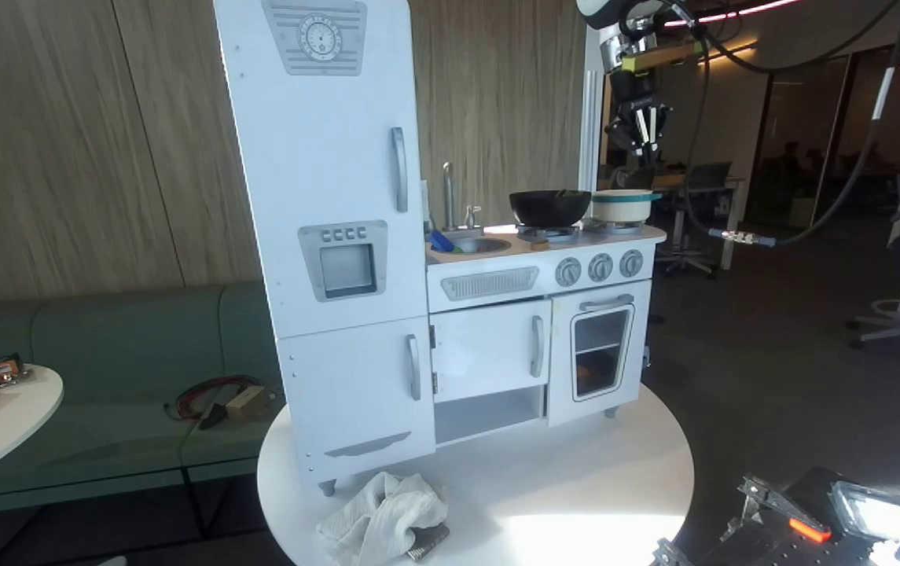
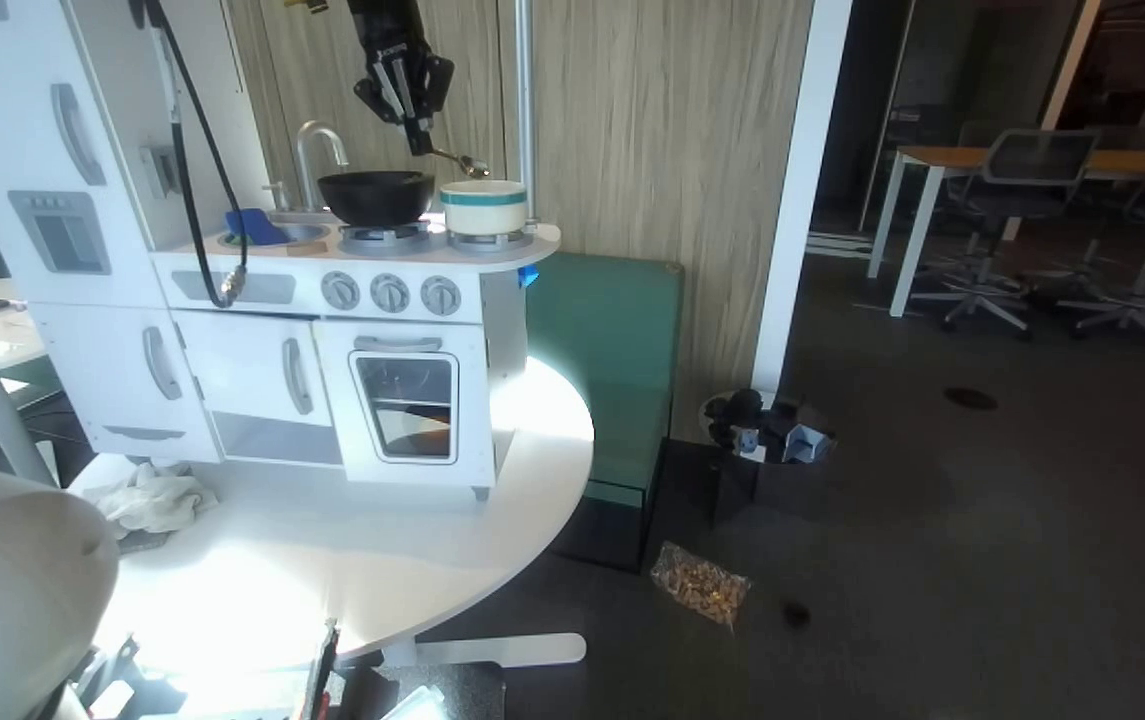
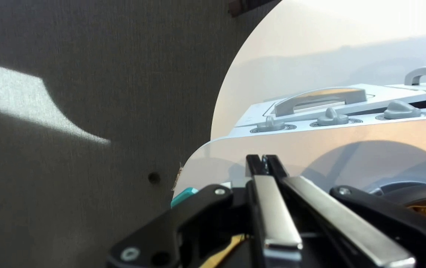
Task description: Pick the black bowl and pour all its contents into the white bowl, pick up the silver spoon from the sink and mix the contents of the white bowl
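A black Robotiq gripper (image 2: pixel 419 143), fingertips (image 3: pixel 276 167) pressed together, pinches a silver spoon (image 2: pixel 474 167) by its handle at the stove end of a white toy kitchen (image 1: pixel 489 338). In an exterior view the spoon's head appears just above the rim of the teal-banded white bowl (image 2: pixel 484 212), which stands on the grey burner (image 2: pixel 488 243) nearest the rounded end of the worktop (image 3: pixel 287 149); whether the spoon is straight over it I cannot tell from where I stand, and the bowl's inside is hidden. Just beside it, in both exterior views, the wide black bowl (image 1: pixel 550 209) rests upright on the neighbouring burner (image 1: pixel 547 234). Farther along, the sink (image 1: pixel 497 244) holds a blue object (image 1: pixel 441 241), too indistinct to name, tilted against the basin's edge near a slim grey tap (image 1: pixel 449 200). Three grey knobs (image 1: pixel 600 267) line the front above the oven door (image 2: pixel 472 400). The toy kitchen stands on a round white table (image 1: pixel 575 472), a crumpled pale cloth (image 1: pixel 388 515) lying near the foot of its tall toy refrigerator (image 1: pixel 324 157). Off to the side, a clear bag of brown pieces (image 2: pixel 700 585) lies on the dark floor (image 2: pixel 882 500) near a green bench (image 2: pixel 612 370), and office chairs (image 2: pixel 1037 180) stand by an orange-topped table (image 2: pixel 952 156).
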You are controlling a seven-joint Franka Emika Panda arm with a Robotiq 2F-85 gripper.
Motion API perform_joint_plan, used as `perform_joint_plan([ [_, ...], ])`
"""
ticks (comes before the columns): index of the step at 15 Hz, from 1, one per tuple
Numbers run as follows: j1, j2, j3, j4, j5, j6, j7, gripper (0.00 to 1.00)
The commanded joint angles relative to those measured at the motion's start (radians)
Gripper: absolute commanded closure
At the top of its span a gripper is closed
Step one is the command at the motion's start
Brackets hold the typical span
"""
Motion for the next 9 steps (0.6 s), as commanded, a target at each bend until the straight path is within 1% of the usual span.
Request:
perform_joint_plan([
  [1, -0.019, 0.072, -0.012, 0.100, 0.056, -0.043, -0.059, 0.95],
  [4, -0.036, 0.110, -0.019, 0.124, 0.095, -0.054, -0.077, 0.95],
  [9, -0.050, 0.127, -0.027, 0.135, 0.094, -0.077, -0.074, 0.95],
])
